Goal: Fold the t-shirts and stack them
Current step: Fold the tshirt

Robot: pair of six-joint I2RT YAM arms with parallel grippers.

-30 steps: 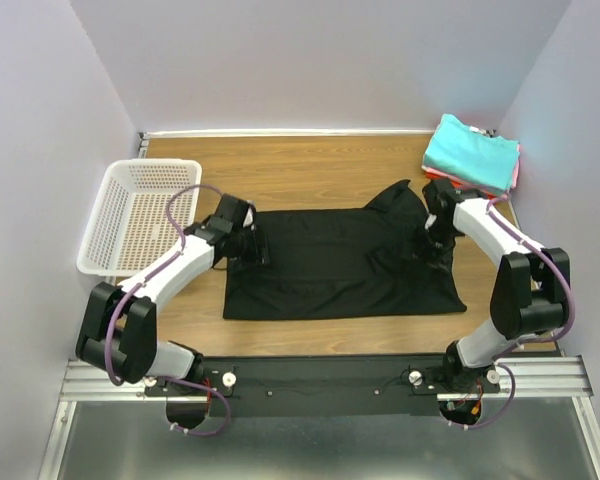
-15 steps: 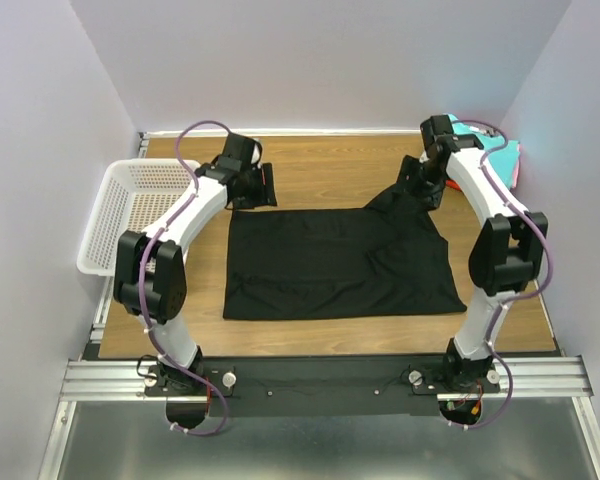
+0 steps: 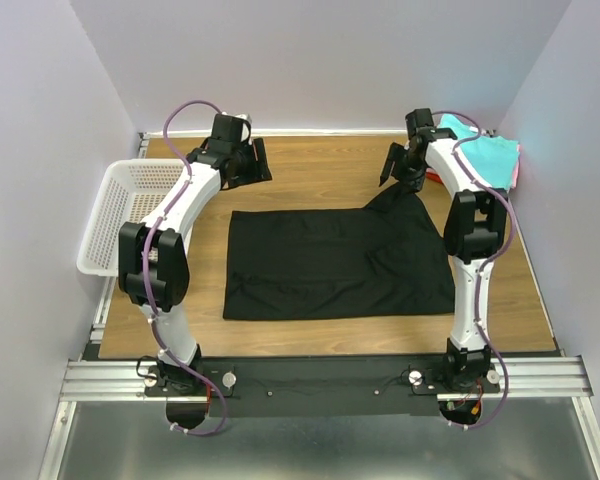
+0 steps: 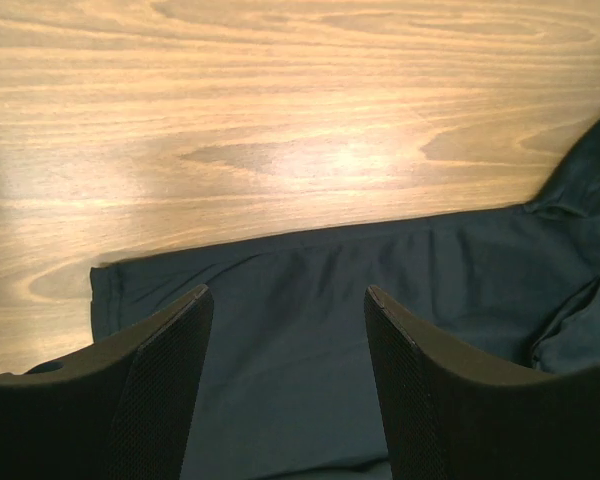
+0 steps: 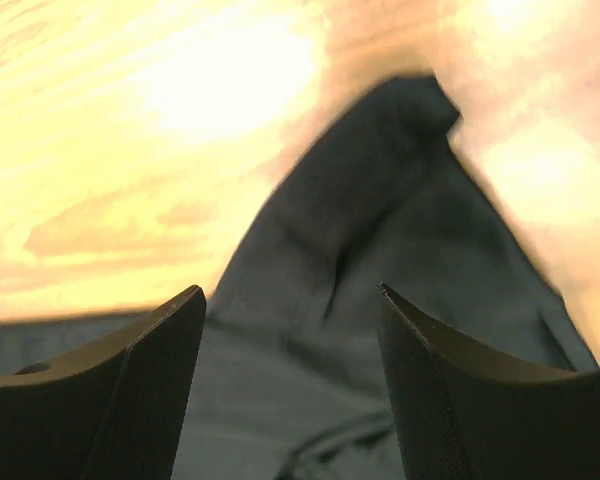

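A large black t-shirt (image 3: 335, 262) lies spread flat in the middle of the wooden table, one sleeve poking up at its far right corner (image 3: 395, 198). It also shows in the left wrist view (image 4: 310, 330) and the right wrist view (image 5: 380, 260). My left gripper (image 3: 252, 162) is open and empty, raised past the shirt's far left corner. My right gripper (image 3: 398, 163) is open and empty, raised above the sleeve. A folded stack with a teal shirt (image 3: 485, 152) on top and red-orange and pink edges under it sits at the far right.
A white plastic lattice basket (image 3: 130, 215) stands at the left edge of the table. Bare wood (image 3: 320, 170) lies between the shirt and the back wall. Grey walls close in the left, back and right sides.
Both arms have swung up toward the back of the table. The shirt lies as it did before.
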